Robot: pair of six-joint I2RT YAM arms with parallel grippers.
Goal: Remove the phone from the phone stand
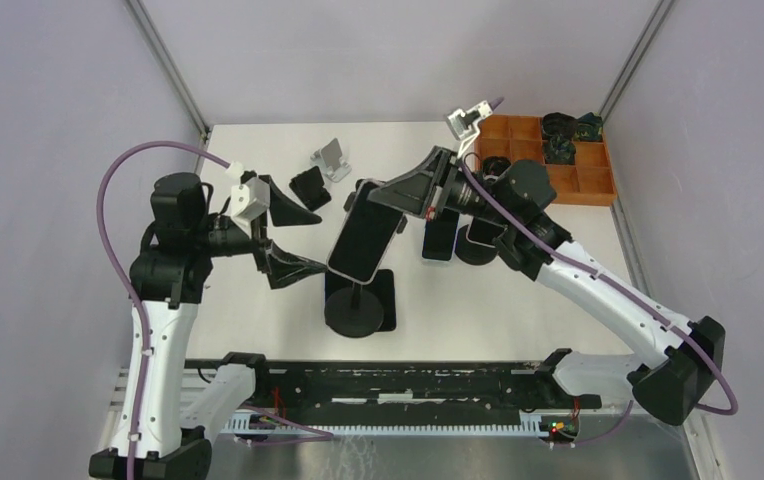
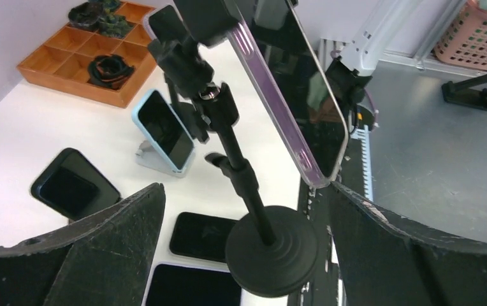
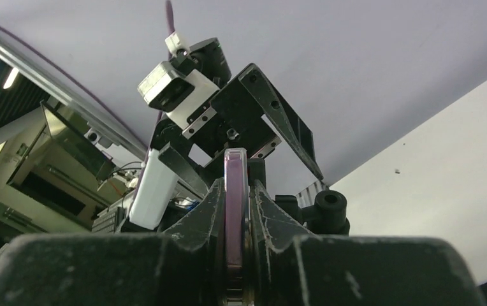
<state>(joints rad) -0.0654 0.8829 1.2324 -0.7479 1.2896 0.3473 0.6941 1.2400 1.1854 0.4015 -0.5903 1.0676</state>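
The right gripper [image 3: 236,191] clamps the phone [image 1: 363,235]; the left gripper [image 2: 246,191] gapes wide. Pulling could topple the unheld stand [image 1: 358,305].

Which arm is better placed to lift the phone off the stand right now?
Right. The right gripper is shut on the phone at its upper edge; the left gripper is open, facing the stand, gripping nothing.
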